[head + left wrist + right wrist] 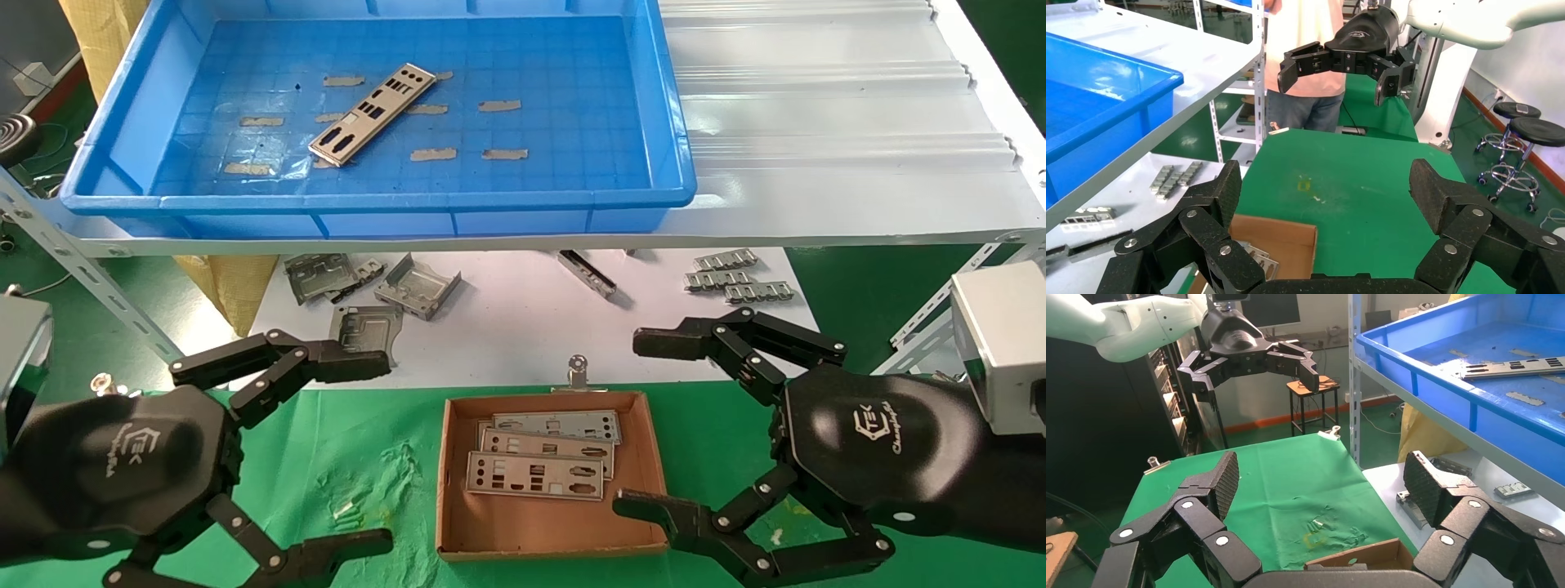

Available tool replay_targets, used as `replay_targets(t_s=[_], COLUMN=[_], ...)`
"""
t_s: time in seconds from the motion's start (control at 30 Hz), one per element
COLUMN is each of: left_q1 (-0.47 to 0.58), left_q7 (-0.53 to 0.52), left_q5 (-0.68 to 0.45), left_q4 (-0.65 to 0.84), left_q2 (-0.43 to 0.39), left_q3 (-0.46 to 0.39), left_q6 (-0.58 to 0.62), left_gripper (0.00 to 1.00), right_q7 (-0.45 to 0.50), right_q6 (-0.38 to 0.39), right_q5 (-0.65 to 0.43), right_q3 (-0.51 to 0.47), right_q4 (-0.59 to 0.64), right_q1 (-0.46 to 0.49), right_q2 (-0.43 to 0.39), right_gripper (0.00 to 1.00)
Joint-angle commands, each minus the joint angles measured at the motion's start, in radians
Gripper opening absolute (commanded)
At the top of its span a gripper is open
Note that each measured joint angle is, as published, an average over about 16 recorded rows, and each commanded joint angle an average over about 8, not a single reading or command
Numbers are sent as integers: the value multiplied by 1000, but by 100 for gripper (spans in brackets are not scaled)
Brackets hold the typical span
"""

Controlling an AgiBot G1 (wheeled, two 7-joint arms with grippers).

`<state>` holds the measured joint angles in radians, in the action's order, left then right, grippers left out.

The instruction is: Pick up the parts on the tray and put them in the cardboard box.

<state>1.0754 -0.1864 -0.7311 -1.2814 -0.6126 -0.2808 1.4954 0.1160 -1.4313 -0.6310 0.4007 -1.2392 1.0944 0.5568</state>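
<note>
In the head view we see one plate (372, 113) lying in the tray (122, 131) at eleven o'clock, three more stacked in the box (633, 465) at six. Our left gripper (359, 453) and right gripper (645, 425) flank the box, jaws wide, empty. Both wrist views show the same spread, empty jaws.

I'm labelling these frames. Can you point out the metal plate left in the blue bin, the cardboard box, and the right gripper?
Flat silver-grey punched metal plate (372, 113): head view, its middle.
Small brown cardboard box (450, 482): head view, left wall.
Right gripper (625, 420): head view, between fingertips.
</note>
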Motion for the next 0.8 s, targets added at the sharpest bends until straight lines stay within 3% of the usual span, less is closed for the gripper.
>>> replay_targets(t_s=[0.03,0.8], left_q1=[0,0], left_q7=[0,0], left_q5=[0,0], left_q4=[0,0], left_q2=[0,0], left_q3=[0,0], left_q6=[0,0], left_gripper=[100,100], right_q7=[0,0], right_q6=[0,0], right_q5=[0,0], right_q3=[0,0], right_q4=[0,0], right_q1=[0,0], right_q2=[0,0], right_gripper=[100,100])
